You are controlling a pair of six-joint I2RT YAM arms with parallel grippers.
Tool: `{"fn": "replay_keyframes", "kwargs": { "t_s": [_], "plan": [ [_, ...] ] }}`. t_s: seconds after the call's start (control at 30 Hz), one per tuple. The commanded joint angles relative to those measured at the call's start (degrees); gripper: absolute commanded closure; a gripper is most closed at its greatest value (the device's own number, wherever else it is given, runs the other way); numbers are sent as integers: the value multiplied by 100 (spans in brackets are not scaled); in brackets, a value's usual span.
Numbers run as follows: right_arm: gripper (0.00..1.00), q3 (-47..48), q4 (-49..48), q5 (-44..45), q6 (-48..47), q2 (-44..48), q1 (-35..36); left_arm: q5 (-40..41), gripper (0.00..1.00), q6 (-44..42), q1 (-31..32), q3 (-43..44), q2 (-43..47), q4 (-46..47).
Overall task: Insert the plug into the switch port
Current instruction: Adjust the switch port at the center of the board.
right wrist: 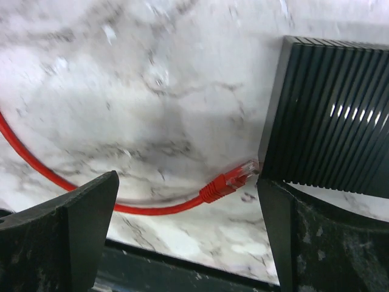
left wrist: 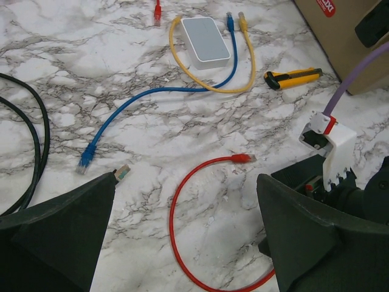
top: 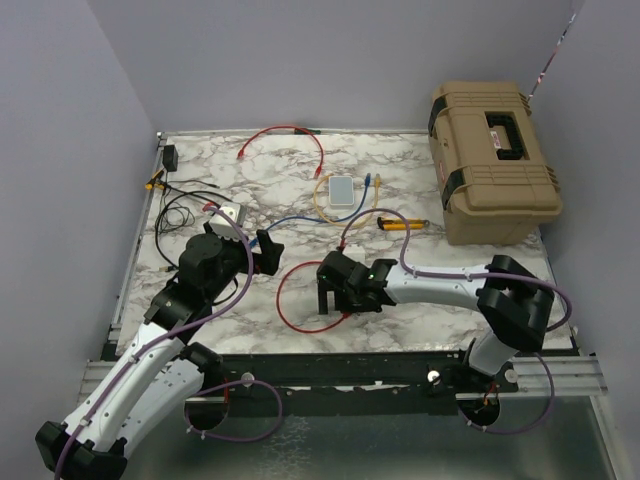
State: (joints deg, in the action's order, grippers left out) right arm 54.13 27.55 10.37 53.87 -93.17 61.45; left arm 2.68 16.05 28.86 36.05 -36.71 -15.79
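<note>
The plug (right wrist: 234,181) lies flat on the table (right wrist: 152,91) just ahead of the right gripper (right wrist: 187,188), nearer its right-hand finger. The plug's clear tip is against the side wall of the switch (right wrist: 328,115), which sits directly ahead of that finger. I cannot tell whether the tip is in a port or only butted against the casing, since no socket shows from here. The right gripper stands spread wide and holds nothing, both fingers clear of the plug. The red cable (right wrist: 158,209) trails away past the left-hand finger. I judge I'm low and close so the fingers can straddle the plug's boot.

My left gripper (left wrist: 187,182) is also fully spread and empty, with the red cable's loop on the table below the gap. I reckon it waits aside, ready to steady the switch.

Only the right wrist view shows the plug meeting the switch; from the top the arm covers that spot. Only the left wrist view shows the cable's other end (left wrist: 243,158) lying loose ahead of its fingers, with a blue cable (left wrist: 158,90) and grey-white box (left wrist: 206,39) further ahead.
</note>
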Motion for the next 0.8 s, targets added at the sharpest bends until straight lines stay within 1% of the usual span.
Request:
{"fn": "replay_keyframes", "kwargs": {
  "t_s": [0.0, 0.07, 0.17, 0.3, 0.4, 0.53, 0.6, 0.67, 0.77],
  "plan": [
    [0, 482, -228, 924, -81, -380, -26, 95, 1, 3, -30, -20, 84, 8],
    [0, 649, -215, 1205, -122, -574, -141, 93, 1, 7, -29, -21, 89, 8],
    [0, 816, -287, 1453, -340, -855, -493, 95, 1, 3, -25, -21, 94, 1],
    [0, 906, -659, 1384, -892, -1006, -1116, 110, 1, -4, -29, -20, 108, -31],
    [0, 1085, -834, 1217, -1414, -1026, -1444, 134, 1, 1, -32, -20, 120, -47],
    [0, 1517, -721, 897, -2120, -760, -1491, 154, 1, 10, -30, -27, 101, -53],
    [0, 1552, -556, 936, -2300, -487, -1508, 138, 1, 4, -31, -32, 71, -55],
    [0, 1441, -444, 975, -2433, -188, -1606, 80, 1, 5, -27, -29, 11, -49],
    [0, 1084, -352, 986, -2553, 250, -1944, -162, 1, -2, -30, -16, -121, -49]
  ]
}}
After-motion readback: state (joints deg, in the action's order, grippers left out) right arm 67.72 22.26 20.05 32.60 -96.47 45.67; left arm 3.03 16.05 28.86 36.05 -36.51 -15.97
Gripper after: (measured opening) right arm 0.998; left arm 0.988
